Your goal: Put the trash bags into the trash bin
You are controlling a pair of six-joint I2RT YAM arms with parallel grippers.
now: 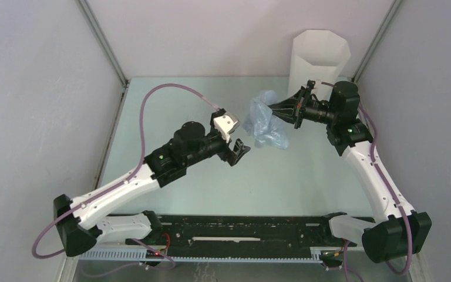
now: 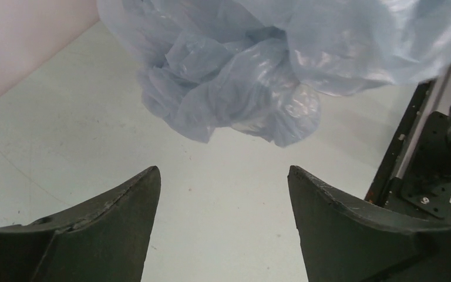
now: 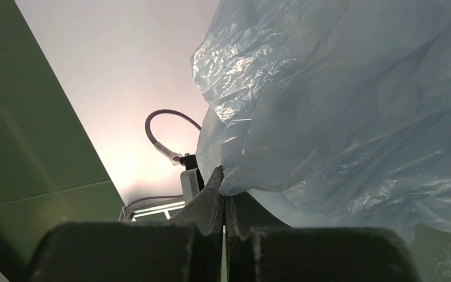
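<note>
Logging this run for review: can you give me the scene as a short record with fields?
trash bag: pale blue, crumpled, hanging from the right gripper, outside the trash bin
trash bin: white, upright, far right corner
right gripper: jaws shut on the trash bag
left gripper: jaws open, empty, pointing at the trash bag
task status: trash bag not yet in trash bin

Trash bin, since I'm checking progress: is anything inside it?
Nothing shows at the top of the trash bin; its walls hide the bottom. The pale-blue trash bag hangs outside, pinched by the right gripper.
</note>
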